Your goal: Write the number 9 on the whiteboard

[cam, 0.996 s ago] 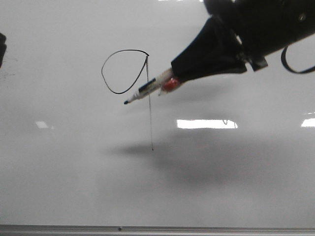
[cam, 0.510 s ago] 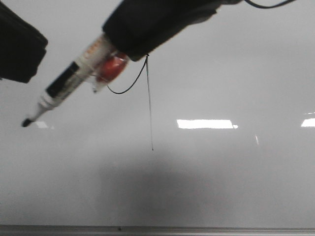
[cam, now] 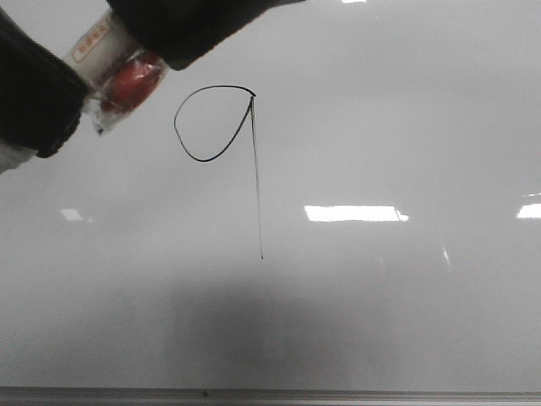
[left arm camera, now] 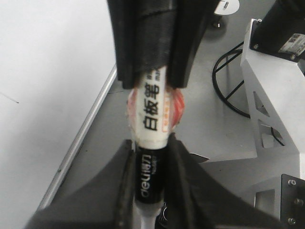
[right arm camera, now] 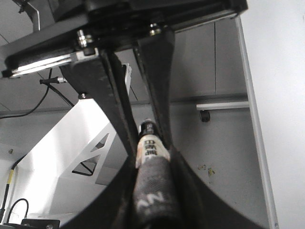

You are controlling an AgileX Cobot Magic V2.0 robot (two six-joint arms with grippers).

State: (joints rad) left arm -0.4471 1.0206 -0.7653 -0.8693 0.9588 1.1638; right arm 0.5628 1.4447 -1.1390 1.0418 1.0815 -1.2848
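A finished number 9 (cam: 221,139) sits on the whiteboard (cam: 380,321). Both the left gripper (left arm camera: 148,191) and right gripper (right arm camera: 151,157) clamp the marker (left arm camera: 151,112) at opposite ends, seemingly mid-handover.

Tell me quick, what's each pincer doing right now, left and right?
Left pincer: closed on the black end of the marker.
Right pincer: closed on the same marker's other end.
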